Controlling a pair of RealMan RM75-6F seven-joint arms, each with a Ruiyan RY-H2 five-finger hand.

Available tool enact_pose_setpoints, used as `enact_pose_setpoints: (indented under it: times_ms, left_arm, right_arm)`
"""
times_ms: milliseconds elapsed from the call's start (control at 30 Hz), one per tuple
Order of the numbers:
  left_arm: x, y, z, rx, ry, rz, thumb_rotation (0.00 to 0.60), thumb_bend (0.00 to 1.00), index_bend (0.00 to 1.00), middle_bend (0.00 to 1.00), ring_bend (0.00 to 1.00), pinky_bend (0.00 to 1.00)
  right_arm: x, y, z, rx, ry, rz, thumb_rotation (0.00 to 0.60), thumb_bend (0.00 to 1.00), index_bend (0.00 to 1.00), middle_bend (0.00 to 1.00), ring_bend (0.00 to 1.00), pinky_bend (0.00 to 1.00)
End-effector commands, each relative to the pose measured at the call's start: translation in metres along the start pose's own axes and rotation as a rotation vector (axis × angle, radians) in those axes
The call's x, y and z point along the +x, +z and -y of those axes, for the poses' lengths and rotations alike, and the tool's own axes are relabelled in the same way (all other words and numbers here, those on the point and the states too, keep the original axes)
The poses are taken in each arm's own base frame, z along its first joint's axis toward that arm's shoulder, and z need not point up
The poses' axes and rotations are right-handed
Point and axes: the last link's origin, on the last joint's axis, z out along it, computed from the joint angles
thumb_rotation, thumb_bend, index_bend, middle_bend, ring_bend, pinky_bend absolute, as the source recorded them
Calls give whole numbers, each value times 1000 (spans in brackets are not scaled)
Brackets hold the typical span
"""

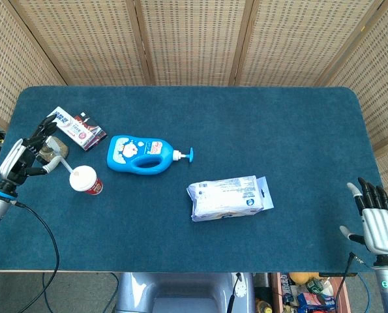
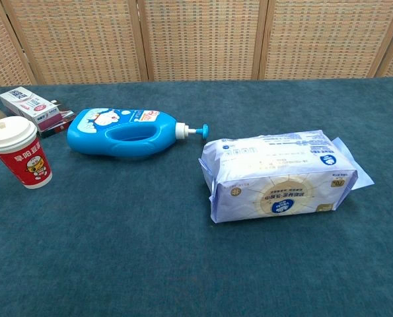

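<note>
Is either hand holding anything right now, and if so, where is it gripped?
The left hand holds a straw, fingers around its sides. The right hand holds nothing, fingers straight.

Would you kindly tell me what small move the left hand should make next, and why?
I would probably lift the left hand straight up a little before moving it sideways. Its fingers lie around a straw above a small round thing near the left edge of the table, though a firm grip is unclear. The upright paper cup stands close beside it, so a sideways sweep might tip the cup.
</note>
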Motion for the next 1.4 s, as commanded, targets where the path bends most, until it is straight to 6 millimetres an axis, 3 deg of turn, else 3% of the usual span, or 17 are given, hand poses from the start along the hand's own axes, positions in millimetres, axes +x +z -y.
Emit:
enact_pose_setpoints:
  times_ms: [33, 1033, 1400]
  left_arm:
    - [0, 0, 1, 4, 2, 1, 600, 415, 555, 0, 0, 0]
    - [-6, 2, 15, 31, -3, 5, 600, 435, 555, 0, 0, 0]
    - [-15, 1, 44, 92, -58, -7, 600, 435, 555, 0, 0, 0]
  right_arm:
    - [0, 0, 0, 0, 0, 0, 600, 0, 0, 0, 0, 0]
    - [-2, 1, 0, 0, -2, 10, 600, 0, 0, 0, 0, 0]
    - [-1, 1, -1, -5, 1, 9, 600, 0, 0, 0, 0, 0]
